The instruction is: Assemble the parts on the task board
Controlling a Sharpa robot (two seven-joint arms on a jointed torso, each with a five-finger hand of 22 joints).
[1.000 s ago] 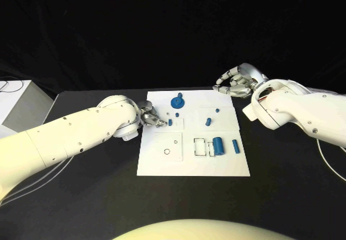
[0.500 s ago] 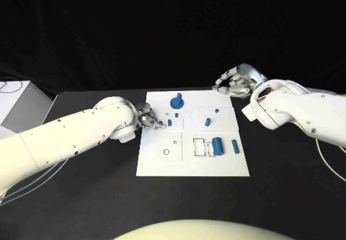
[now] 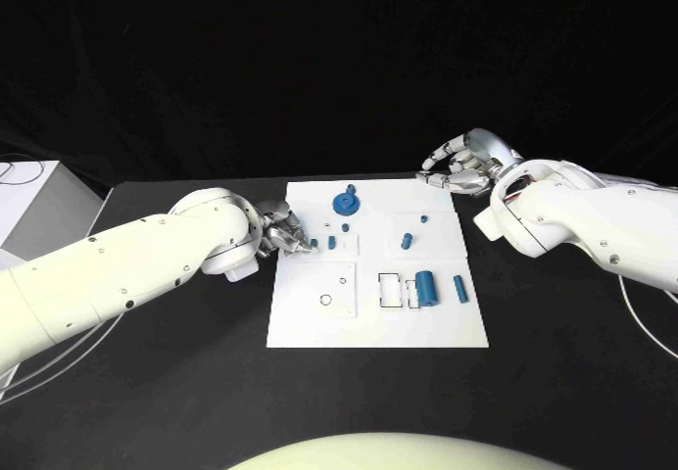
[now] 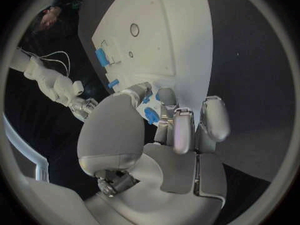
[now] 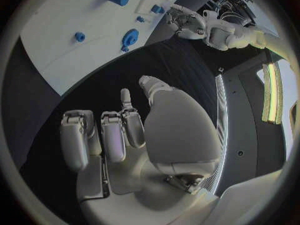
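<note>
A black table (image 3: 169, 392) under a dark backdrop carries the white board (image 3: 379, 313), laid lengthwise away from the robot. The left hand (image 3: 287, 233) sits at the board's nine o'clock edge, toward its far half, with its fingers (image 4: 181, 130) drawn together over the board; the left wrist view shows small blue pieces (image 4: 152, 116) right at the fingertips, but I cannot tell whether one is truly pinched or the fingers are only closing around it. The right hand (image 3: 463, 162) hovers off the board's one o'clock corner above bare table, fingers loosely curled and holding nothing. On the board, a blue round wheel-like part (image 3: 348, 202) stands near twelve o'clock, a small oblong piece (image 3: 406, 238) lies just right of centre, and two blue cylinders (image 3: 427, 290) lie side by side toward three o'clock, the thicker one beside a white frame. A small ring-shaped hole (image 3: 326, 298) shows in the near-left panel. The step in hand looks like picking up or seating a small peg by the left edge. To do it well, I would settle the grip squarely on the peg before lifting, keep it upright, bring it straight down over its socket and press only once it is lined up, since so small a piece could tip or slip. The right hand should stay clear until needed.
</note>
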